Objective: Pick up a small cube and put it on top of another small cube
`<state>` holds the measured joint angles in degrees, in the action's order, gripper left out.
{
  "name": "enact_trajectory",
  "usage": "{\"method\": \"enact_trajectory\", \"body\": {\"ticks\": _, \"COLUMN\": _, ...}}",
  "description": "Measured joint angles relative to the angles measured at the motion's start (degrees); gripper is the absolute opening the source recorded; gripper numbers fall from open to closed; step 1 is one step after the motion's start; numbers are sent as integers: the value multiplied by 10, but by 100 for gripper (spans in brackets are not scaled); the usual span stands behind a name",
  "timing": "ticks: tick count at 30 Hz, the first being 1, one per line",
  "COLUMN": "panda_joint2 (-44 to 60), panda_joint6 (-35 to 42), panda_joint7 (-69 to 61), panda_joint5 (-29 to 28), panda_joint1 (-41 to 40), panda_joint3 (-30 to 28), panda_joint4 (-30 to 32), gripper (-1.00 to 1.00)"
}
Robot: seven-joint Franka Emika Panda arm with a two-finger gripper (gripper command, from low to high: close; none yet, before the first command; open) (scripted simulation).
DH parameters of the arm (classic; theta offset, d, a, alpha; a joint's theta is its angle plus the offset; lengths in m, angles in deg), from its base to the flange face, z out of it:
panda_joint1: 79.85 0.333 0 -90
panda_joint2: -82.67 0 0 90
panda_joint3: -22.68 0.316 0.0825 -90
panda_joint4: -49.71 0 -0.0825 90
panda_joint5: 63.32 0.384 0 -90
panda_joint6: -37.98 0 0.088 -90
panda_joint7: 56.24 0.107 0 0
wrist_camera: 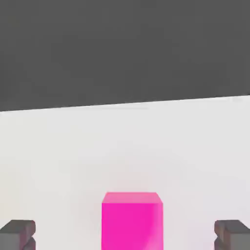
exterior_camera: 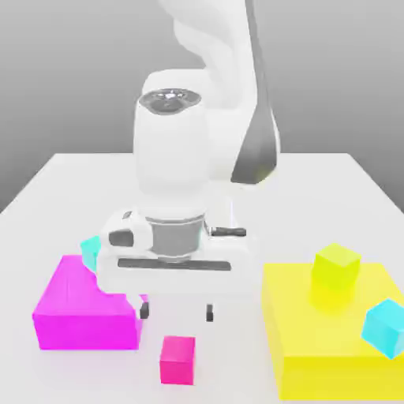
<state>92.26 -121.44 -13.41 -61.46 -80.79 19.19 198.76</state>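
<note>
**Open gripper hangs over small pink cube**

The white two-finger gripper (exterior_camera: pixel 177 312) points down above the pale, smooth surface (exterior_camera: pixel 229 363), its dark-tipped fingers (exterior_camera: pixel 210 313) spread wide apart and clamped on nothing. The small, plain magenta-pink cube (exterior_camera: pixel 177 360) sits upright on that surface, well apart from its far edge, in the gap between the two big blocks and touching neither. In the hand view the cube lies between the two fingers, touching neither of them.

Toward the exterior view's left stands the big, flat-topped magenta block (exterior_camera: pixel 88 323); a small cyan cube (exterior_camera: pixel 91 252) shows by its far edge, partly hidden behind the gripper. Toward the exterior view's right is the big, flat-topped yellow block (exterior_camera: pixel 319 339). The small, plain lime cube (exterior_camera: pixel 337 266) appears at the far edge of the yellow block's top, turned at an angle — whether it rests on the block or behind it, I cannot tell. A second small cyan cube (exterior_camera: pixel 387 327), also turned, shows at the yellow block's right-hand side in the exterior view.
</note>
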Motion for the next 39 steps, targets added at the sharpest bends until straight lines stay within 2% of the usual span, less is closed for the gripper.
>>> {"method": "enact_trajectory", "body": {"ticks": 5, "panda_joint2": 104, "panda_joint6": -81, "panda_joint7": -11, "panda_joint5": 14, "panda_joint1": -11, "panda_joint3": 14, "panda_joint4": -15, "gripper": 0}}
{"method": "enact_trajectory", "body": {"ticks": 6, "panda_joint2": 115, "panda_joint6": -90, "panda_joint7": -12, "panda_joint5": 15, "panda_joint1": -13, "panda_joint3": 16, "panda_joint4": -17, "gripper": -100}}
{"method": "enact_trajectory", "body": {"ticks": 13, "panda_joint2": 113, "panda_joint6": -89, "panda_joint7": -11, "panda_joint5": 14, "panda_joint1": -14, "panda_joint3": 16, "panda_joint4": -16, "gripper": -100}}
{"method": "enact_trajectory", "body": {"ticks": 18, "panda_joint2": 22, "panda_joint6": -15, "panda_joint7": 1, "panda_joint5": -1, "panda_joint1": -7, "panda_joint3": 6, "panda_joint4": 1, "gripper": -100}}
{"method": "enact_trajectory", "body": {"ticks": 20, "panda_joint2": -19, "panda_joint6": 20, "panda_joint7": -20, "panda_joint5": -4, "panda_joint1": 6, "panda_joint3": 25, "panda_joint4": 7, "gripper": -100}}
{"method": "enact_trajectory", "body": {"ticks": 32, "panda_joint2": -266, "panda_joint6": 236, "panda_joint7": -280, "panda_joint5": 34, "panda_joint1": 225, "panda_joint3": 139, "panda_joint4": 36, "gripper": -100}}
{"method": "enact_trajectory", "body": {"ticks": 34, "panda_joint2": -266, "panda_joint6": 227, "panda_joint7": -299, "panda_joint5": 35, "panda_joint1": 241, "panda_joint3": 151, "panda_joint4": 45, "gripper": -100}}
{"method": "enact_trajectory", "body": {"ticks": 37, "panda_joint2": -221, "panda_joint6": 164, "panda_joint7": -299, "panda_joint5": 28, "panda_joint1": 242, "panda_joint3": 160, "panda_joint4": 63, "gripper": -100}}
{"method": "enact_trajectory", "body": {"ticks": 38, "panda_joint2": -208, "panda_joint6": 146, "panda_joint7": -297, "panda_joint5": 25, "panda_joint1": 241, "panda_joint3": 161, "panda_joint4": 68, "gripper": 100}}
{"method": "enact_trajectory", "body": {"ticks": 39, "panda_joint2": -208, "panda_joint6": 146, "panda_joint7": -297, "panda_joint5": 25, "panda_joint1": 241, "panda_joint3": 161, "panda_joint4": 68, "gripper": 100}}
